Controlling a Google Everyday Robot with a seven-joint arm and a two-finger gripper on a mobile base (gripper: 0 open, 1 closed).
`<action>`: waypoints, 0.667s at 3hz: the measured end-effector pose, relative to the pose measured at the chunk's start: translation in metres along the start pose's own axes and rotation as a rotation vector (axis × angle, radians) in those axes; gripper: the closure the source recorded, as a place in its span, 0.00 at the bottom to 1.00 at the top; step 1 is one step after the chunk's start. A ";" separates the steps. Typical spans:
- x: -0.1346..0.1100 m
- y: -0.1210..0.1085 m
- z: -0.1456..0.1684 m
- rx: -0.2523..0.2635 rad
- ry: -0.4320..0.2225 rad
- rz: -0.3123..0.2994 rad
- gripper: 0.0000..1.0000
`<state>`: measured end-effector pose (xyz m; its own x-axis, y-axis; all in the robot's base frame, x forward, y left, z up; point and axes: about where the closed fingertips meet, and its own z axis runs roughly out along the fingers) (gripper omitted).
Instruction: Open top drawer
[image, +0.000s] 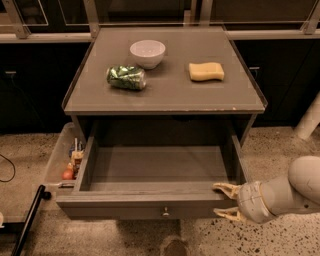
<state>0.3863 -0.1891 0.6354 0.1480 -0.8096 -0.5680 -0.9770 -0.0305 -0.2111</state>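
The top drawer (150, 205) is a wide grey drawer with a small round brass knob (165, 212) on its flat front. It stands pulled far out from under the grey cabinet top, and its plain grey box interior (157, 165) holds nothing. My gripper (225, 201) is at the drawer's front right corner. Its two pale fingers are spread apart, one at the top edge of the drawer front, the other lower beside the front face. It holds nothing.
On the cabinet top (165, 95) lie a white bowl (147, 52), a crushed green can (126, 77) and a yellow sponge (206, 71). A side bin (57, 155) with small items hangs at the left. A black pole (30, 217) leans at the lower left.
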 end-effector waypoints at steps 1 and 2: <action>-0.003 -0.001 -0.008 0.007 -0.017 -0.002 1.00; -0.005 -0.002 -0.010 0.007 -0.017 -0.002 1.00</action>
<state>0.3860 -0.1912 0.6462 0.1527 -0.7997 -0.5807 -0.9756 -0.0282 -0.2177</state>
